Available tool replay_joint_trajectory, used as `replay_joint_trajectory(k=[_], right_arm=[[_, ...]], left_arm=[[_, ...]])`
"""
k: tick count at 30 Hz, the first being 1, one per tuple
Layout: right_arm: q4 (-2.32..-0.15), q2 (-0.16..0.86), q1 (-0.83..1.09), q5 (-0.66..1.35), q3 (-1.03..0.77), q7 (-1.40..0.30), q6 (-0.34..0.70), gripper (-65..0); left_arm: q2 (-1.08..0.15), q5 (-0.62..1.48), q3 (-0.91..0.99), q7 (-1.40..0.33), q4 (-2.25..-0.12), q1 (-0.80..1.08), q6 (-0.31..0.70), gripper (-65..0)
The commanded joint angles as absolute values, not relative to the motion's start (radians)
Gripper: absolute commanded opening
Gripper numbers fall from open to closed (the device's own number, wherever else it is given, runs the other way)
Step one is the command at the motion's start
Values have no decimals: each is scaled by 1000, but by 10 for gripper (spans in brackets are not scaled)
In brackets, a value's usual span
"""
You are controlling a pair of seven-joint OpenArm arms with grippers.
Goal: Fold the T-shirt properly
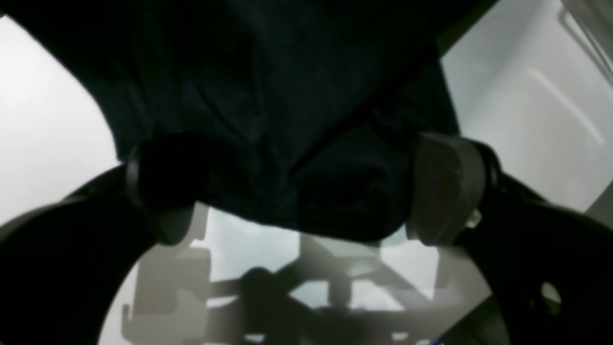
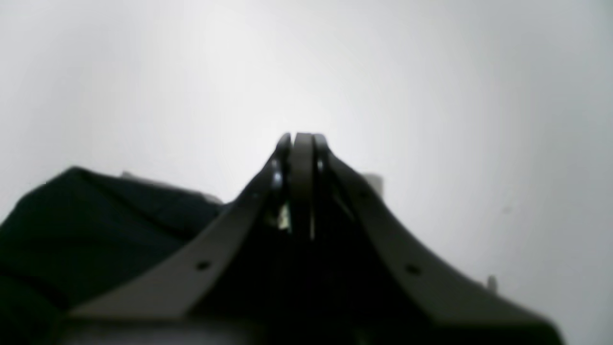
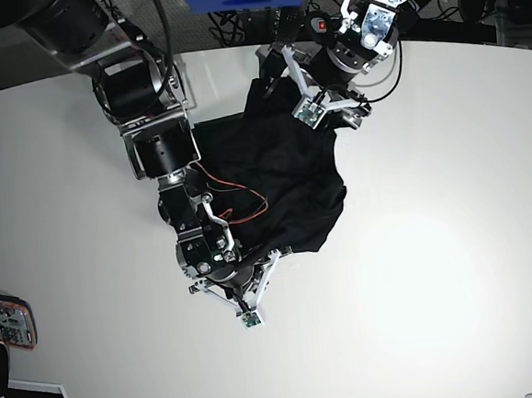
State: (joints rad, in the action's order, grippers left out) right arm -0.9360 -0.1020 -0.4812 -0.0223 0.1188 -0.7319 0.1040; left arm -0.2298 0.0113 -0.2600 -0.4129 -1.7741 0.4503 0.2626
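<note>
Base view, left to right: right gripper (image 3: 247,313) at 7 o'clock, jaws pressed shut on the near edge of the crumpled T-shirt (image 3: 283,184), which lies toward its 1 o'clock on the white table (image 3: 454,239). Left gripper (image 3: 328,106) at 12 o'clock spread wide, straddling the shirt's far edge. No containers seen

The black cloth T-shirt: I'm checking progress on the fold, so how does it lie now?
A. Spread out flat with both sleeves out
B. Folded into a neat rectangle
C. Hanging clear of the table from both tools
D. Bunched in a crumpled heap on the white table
D: in the base view the black cloth T-shirt sits wrinkled and bunched on the white table, with no straight folded edges.
</note>
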Motion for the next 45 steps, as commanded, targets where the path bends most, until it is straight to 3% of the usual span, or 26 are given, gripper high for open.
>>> replay_joint_trajectory(k=[1, 11, 19, 26, 35, 45], right_arm=[[-937, -108, -506, -16, 117, -705, 104, -650], [-928, -84, -461, -16, 116, -659, 104, -650], [-944, -41, -387, -16, 116, -664, 104, -650], [-1107, -41, -263, -16, 116, -664, 104, -650], [-1374, -41, -31, -19, 117, -704, 104, -650], [-1662, -41, 136, -21, 124, -759, 104, -650]], left_arm=[[-229, 21, -262, -407, -1761, 437, 260, 0], [-229, 21, -251, -407, -1676, 367, 259, 0], [-229, 21, -137, -409, -1676, 320, 259, 0], [-231, 18, -64, -409, -1656, 263, 262, 0], [-236, 13, -64, -407, -1466, 122, 262, 0], [-237, 12, -68, -407, -1457, 30, 262, 0]])
